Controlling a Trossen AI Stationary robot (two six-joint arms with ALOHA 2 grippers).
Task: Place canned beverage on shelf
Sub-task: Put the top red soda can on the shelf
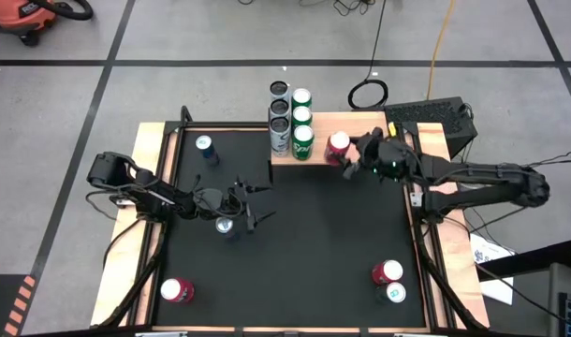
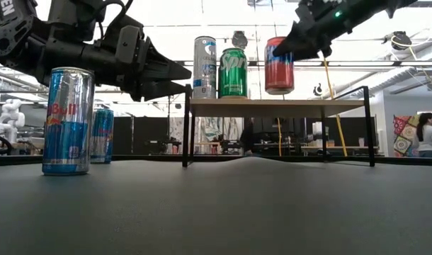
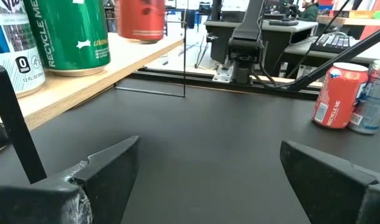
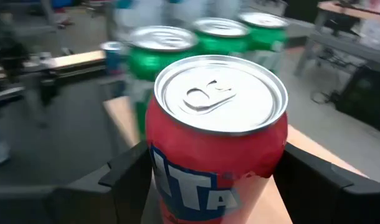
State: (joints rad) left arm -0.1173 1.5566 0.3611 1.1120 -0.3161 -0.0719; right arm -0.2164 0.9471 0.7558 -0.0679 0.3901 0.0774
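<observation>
Right wrist view shows the right pincer (image 4: pixel 212 180) pinching a red can (image 4: pixel 218 143) from both sides, upright over the shelf (image 1: pixel 360 140); whether the can's base touches the plank cannot be told. Behind it the green cans (image 4: pixel 162 53) are blurred. From above, those green cans (image 1: pixel 301 126) and the silver cans (image 1: pixel 279 117) crowd the shelf's left end, the red can (image 1: pixel 338 145) just beside them. The left pincer (image 1: pixel 253 208) hovers spread over the black counter (image 1: pixel 332 234), holding nothing, a blue can (image 1: pixel 225 225) partly hidden under its arm. Other cans stand near the counter's corners. The low view cuts off both arms.
</observation>
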